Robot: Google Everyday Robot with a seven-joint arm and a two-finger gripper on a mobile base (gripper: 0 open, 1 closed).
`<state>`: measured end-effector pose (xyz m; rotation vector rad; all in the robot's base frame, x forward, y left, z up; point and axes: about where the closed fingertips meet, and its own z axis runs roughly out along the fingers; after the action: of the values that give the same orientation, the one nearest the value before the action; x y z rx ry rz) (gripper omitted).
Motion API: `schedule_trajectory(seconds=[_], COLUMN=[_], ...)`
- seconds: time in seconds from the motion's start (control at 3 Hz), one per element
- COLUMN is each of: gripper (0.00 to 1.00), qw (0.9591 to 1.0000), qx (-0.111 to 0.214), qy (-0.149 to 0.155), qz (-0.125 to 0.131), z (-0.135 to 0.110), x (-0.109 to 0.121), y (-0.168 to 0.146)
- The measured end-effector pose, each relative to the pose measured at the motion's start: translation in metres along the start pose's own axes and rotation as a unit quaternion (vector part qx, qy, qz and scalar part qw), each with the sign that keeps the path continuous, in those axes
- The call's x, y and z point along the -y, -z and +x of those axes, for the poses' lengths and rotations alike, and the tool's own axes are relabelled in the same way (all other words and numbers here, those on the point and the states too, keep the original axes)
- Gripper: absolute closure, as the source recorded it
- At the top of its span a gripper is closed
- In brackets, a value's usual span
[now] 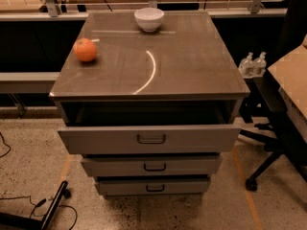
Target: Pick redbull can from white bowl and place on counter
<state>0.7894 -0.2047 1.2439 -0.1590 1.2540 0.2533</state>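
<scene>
floor, far left: black bar (pixel 52 209) lying flat, thin cables beside it.
orange (pixel 85 50): on the table's left side, near the left edge. Well apart from the bowl, in no container.
table (pixel 192 56): glossy grey-brown square top. A curved light streak runs across the middle. Only the orange and the bowl sit on it.
white bowl (pixel 149 19): upright at the back edge, about centre. Only a sliver of the inside shows from this angle, and nothing rises above the rim.
redbull can: not visible, either on the table or sticking out of the bowl. Can't tell where it is.
top drawer (pixel 148 139): pulled out from under the top. Inside is dark, contents can't be told.
middle drawer (pixel 151 166): pulled out too, dark handle, contents hidden.
bottom drawer (pixel 153 188): pulled out too, contents hidden.
gripper: out of frame and no arm in view, so can't tell whether the fingers are apart or together.
two clear bottles (pixel 253 63): side by side, upright, just right of the table and lower than its top.
black chair (pixel 283 128): right of the cabinet, one caster on the floor.
wood-coloured surface (pixel 292 75): at the right edge, cut off by the frame.
</scene>
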Motion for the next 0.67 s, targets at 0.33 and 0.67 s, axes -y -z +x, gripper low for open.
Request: schedule_trajectory(seconds=[0.33,0.67], gripper=[1.00,1.00], qw=[0.9999,0.9999], qx=[0.012,0.012], qy=[-0.005,-0.005], qz=[0.000,0.000], z=[-0.0173,-0.0173], x=[-0.0080,-0.0080], y=[0.0249,0.0249])
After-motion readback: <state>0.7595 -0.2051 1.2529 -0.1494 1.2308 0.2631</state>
